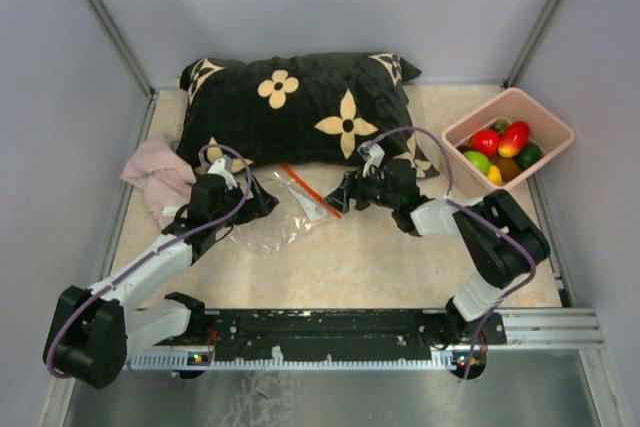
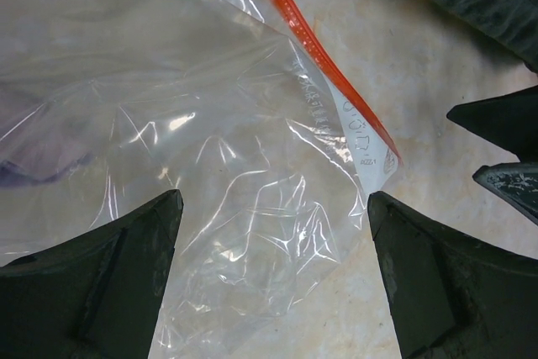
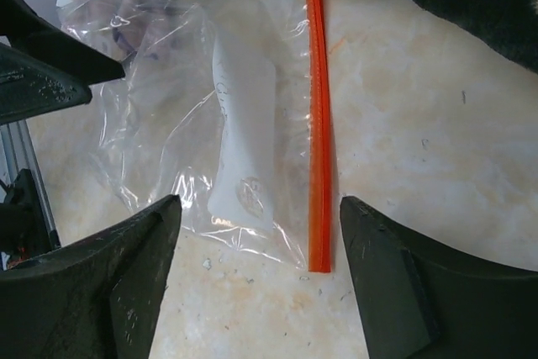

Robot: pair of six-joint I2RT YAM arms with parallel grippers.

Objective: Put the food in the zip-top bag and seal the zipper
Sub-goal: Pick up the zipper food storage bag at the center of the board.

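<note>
Table [image 1: 400, 267]: pale marbled top, arm bases at the near edge.

Pillow [image 1: 300, 112]: black with cream flowers, lying across the far middle.

Pink bin [image 1: 555, 127]: far right corner, just right of the pillow.

Pink cloth [image 1: 160, 175]: bunched at the pillow's left end.

Zip-top bag [image 1: 275, 222]: clear and crinkled, lying flat on the table just near of the pillow's near edge, left of centre, between the two wrists. A white label panel [image 3: 244, 140] shows through it.

Food [image 1: 500, 142]: red, green, yellow and dark green pieces, all in the pink bin, well apart from the bag.

Zipper [image 1: 310, 190]: red-orange strip along the bag's right edge, running from far left to near right.

Left gripper [image 2: 273, 199]: jaws spread wide, hanging over the bag's clear body, nothing clasped.

Right gripper [image 3: 261, 203]: jaws also apart, straddling the zipper's end and the label panel. Whether the fingertips touch the plastic I cannot tell. Nothing held.
</note>
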